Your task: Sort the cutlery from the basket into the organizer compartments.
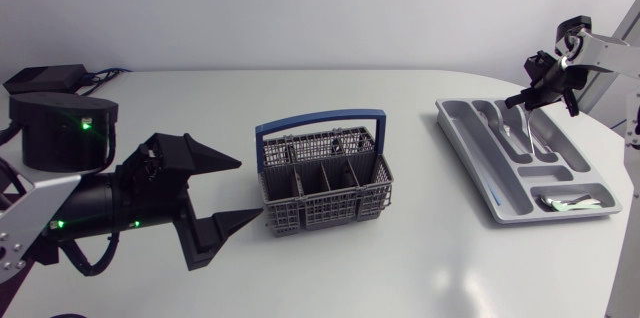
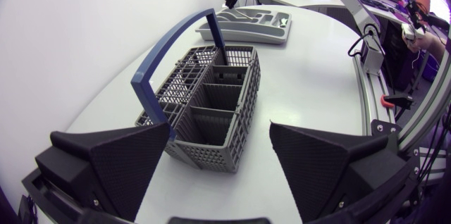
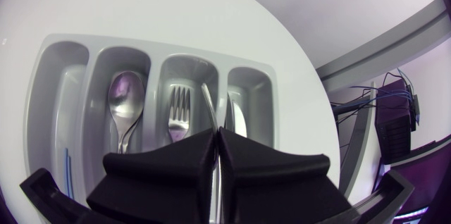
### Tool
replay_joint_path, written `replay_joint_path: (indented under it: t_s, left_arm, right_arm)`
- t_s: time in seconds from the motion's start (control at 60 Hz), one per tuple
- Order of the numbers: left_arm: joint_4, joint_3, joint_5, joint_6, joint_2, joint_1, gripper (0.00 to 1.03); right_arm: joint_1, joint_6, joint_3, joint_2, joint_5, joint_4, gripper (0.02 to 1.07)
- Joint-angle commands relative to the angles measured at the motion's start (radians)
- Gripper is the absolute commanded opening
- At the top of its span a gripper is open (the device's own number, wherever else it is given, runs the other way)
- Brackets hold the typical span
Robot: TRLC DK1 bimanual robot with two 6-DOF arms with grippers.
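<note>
Your black right fingers (image 3: 162,171) grip a slim silver knife (image 3: 208,108); centre it over the grey plastic organizer's (image 3: 151,65) knife slot.

Right gripper (image 3: 217,138) covers the handles of spoon (image 3: 127,97) and fork (image 3: 180,111) and the near end of the organizer (image 3: 56,62). Thin utensil (image 3: 209,108) pinched between its fingers, seen edge-on, lower part hidden, type unclear. Basket (image 1: 330,213): mesh walls block the compartment floors, contents unclear. Left arm (image 1: 90,208) cut by the picture edge in head view. Organizer contents too small to tell in left wrist view.
</note>
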Motion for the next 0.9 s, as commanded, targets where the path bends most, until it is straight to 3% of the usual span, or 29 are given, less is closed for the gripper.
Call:
replay_joint_path:
  t_s: [0.0,0.333,0.433,0.767,0.883]
  left_arm:
    - [-0.009,-0.004,0.002,-0.017,-0.013,-0.003,0.98]
    - [-0.017,-0.009,0.002,-0.015,-0.027,0.003,0.98]
    - [-0.017,-0.012,0.002,-0.015,-0.027,0.002,0.98]
    - [-0.032,-0.004,0.002,-0.017,-0.039,0.002,0.98]
    - [-0.037,-0.004,0.002,-0.017,-0.043,0.002,0.98]
  right_arm:
    - [0.012,0.041,0.037,0.062,0.003,0.009,0.08]
    - [0.015,0.099,0.143,0.146,-0.026,0.006,0.09]
    - [0.012,0.116,0.135,0.145,-0.054,0.006,0.23]
    - [0.010,0.127,0.055,0.106,-0.075,0.052,0.25]
    - [0.006,0.130,-0.043,0.034,-0.092,0.104,0.38]
